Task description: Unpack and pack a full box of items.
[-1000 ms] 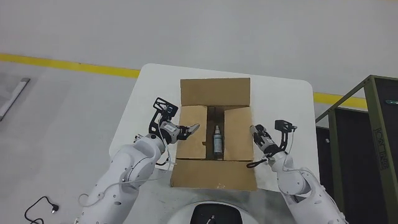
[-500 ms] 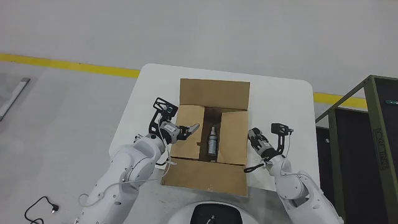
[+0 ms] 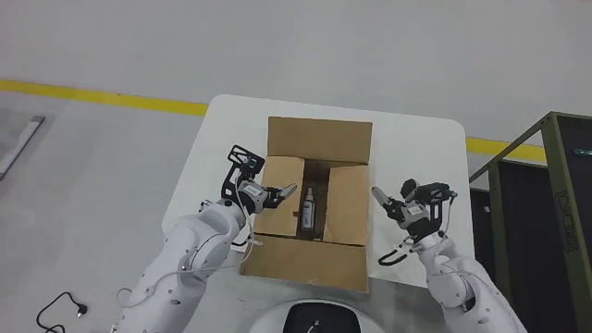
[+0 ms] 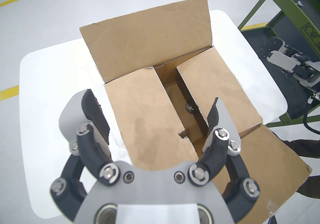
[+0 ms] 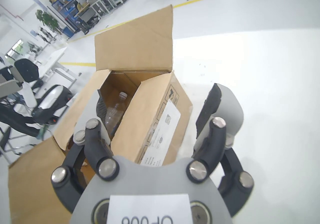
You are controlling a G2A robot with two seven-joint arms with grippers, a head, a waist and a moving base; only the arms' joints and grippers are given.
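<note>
An open cardboard box [image 3: 317, 139] stands mid-table, its far and near flaps spread out and its two side flaps folded partly inward. Inside, a clear bottle [image 3: 308, 208] lies in the gap between them; its cap [image 5: 122, 95] shows in the right wrist view. My left gripper [image 3: 277, 191] hovers open over the left side flap [image 4: 145, 115], holding nothing. My right gripper [image 3: 381, 200] is open just outside the box's right wall. In its wrist view the labelled wall [image 5: 162, 120] lies between the fingers [image 5: 212, 102]; I cannot tell whether they touch it.
The white table [image 3: 231, 129] has rounded corners and bare strips on both sides of the box. A green metal cart [image 3: 555, 176] stands off the table's right edge, close to my right arm. Grey floor with yellow lines lies beyond.
The box slid a little to the left and toward me, carrying the bottle. My right gripper turned and drew back slightly from the box's right side. The left arm stayed still.
</note>
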